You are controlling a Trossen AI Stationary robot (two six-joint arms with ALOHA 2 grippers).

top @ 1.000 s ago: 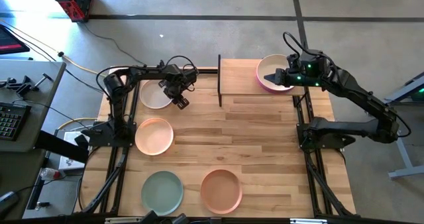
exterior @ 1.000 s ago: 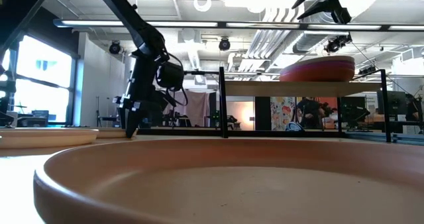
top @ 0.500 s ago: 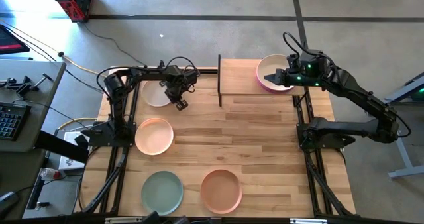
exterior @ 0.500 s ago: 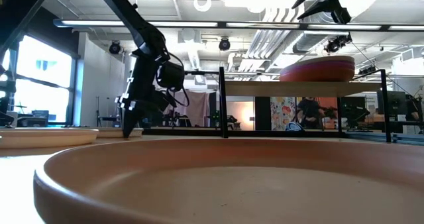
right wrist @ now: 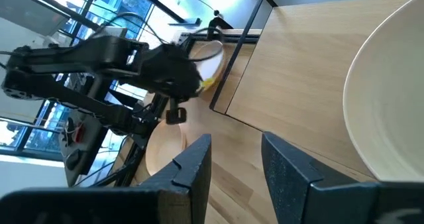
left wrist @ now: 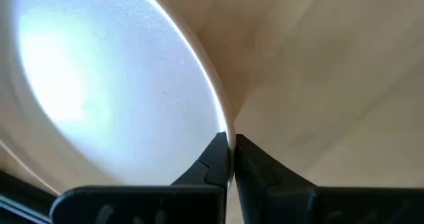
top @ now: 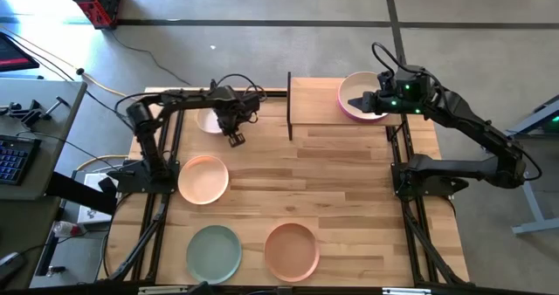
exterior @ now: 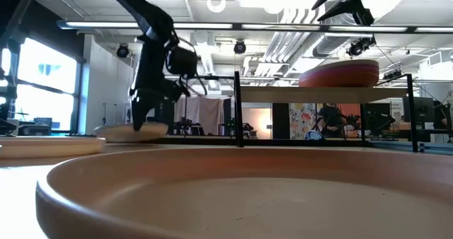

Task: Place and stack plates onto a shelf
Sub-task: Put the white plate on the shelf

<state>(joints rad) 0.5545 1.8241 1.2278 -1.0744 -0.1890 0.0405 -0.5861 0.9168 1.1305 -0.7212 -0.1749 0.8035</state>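
Note:
My left gripper (top: 234,136) is shut on an off-white plate (top: 210,121) at the table's far left, a little left of the shelf (top: 323,112). In the low view this plate (exterior: 131,131) hangs just above the tabletop. The shelf's right half bears a stack of plates with a cream one (top: 360,95) on top and a magenta rim (top: 348,112) under it. My right gripper (right wrist: 235,159) hovers open above that stack and touches nothing. The arm hides much of the off-white plate in the high view. My left gripper pinches the off-white plate's raised rim (left wrist: 225,128) on its right, near side. One finger (left wrist: 213,159) is inside the plate and the other outside. The fingers come from above, pointing steeply down. The plate hangs tilted, clear of the table.
A peach plate (top: 203,178) lies at mid left, a sage green plate (top: 213,251) and a salmon plate (top: 291,250) near the front edge. The shelf's black upright (top: 289,107) stands just right of my left gripper. The shelf's left half (top: 313,103) is bare wood.
My left gripper has shut on the off-white plate's rim, rolled a little and risen. The plate, which lay on the table, now hangs just above it. My right arm has kept still.

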